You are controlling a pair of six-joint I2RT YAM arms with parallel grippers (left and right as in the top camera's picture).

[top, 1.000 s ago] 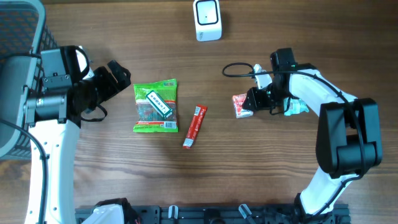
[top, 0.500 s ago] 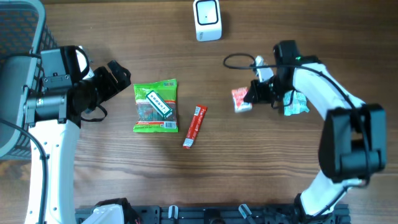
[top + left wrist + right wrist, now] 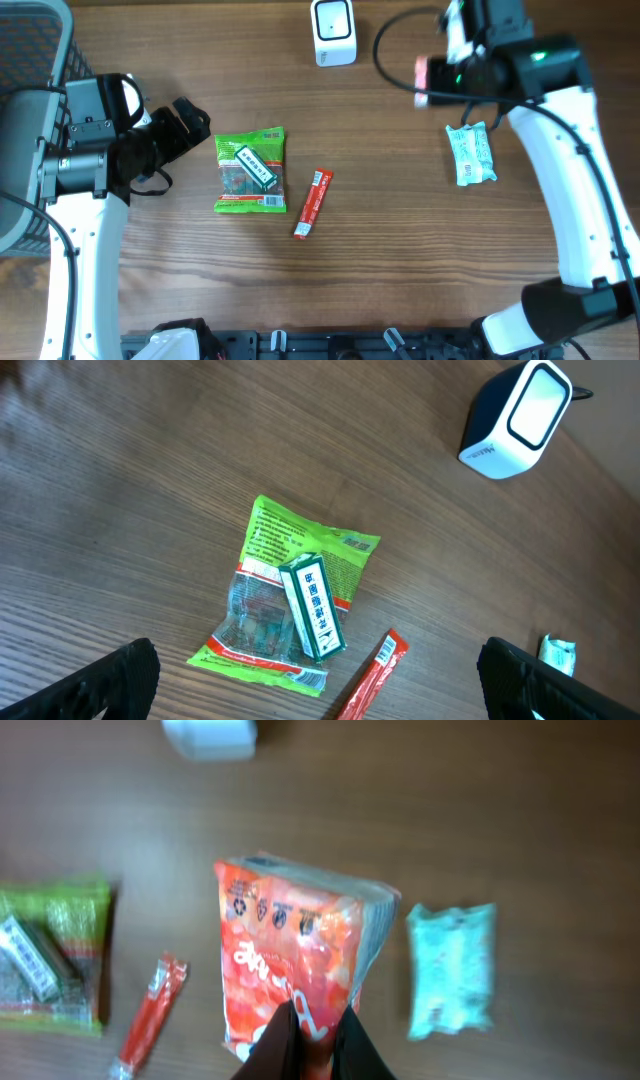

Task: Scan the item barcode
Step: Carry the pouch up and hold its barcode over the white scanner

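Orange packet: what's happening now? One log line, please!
right gripper: shut on orange packet, held above table | left gripper: open, empty | white scanner: on table

At the upper right of the overhead frame we see an orange-red plastic snack packet [image 3: 430,72] printed with white lettering and small white symbols. Below it we note a pale mint-green crinkled wrapper [image 3: 470,156]. At top centre, the white box-shaped scanner [image 3: 333,30] has a dark-rimmed window. Left of centre we find a bright green plastic pouch [image 3: 250,172], topped by a small green-and-white box with dark characters, and a red slim stick sachet [image 3: 313,203]. The brown wooden table [image 3: 400,270] shows fine straight grain.
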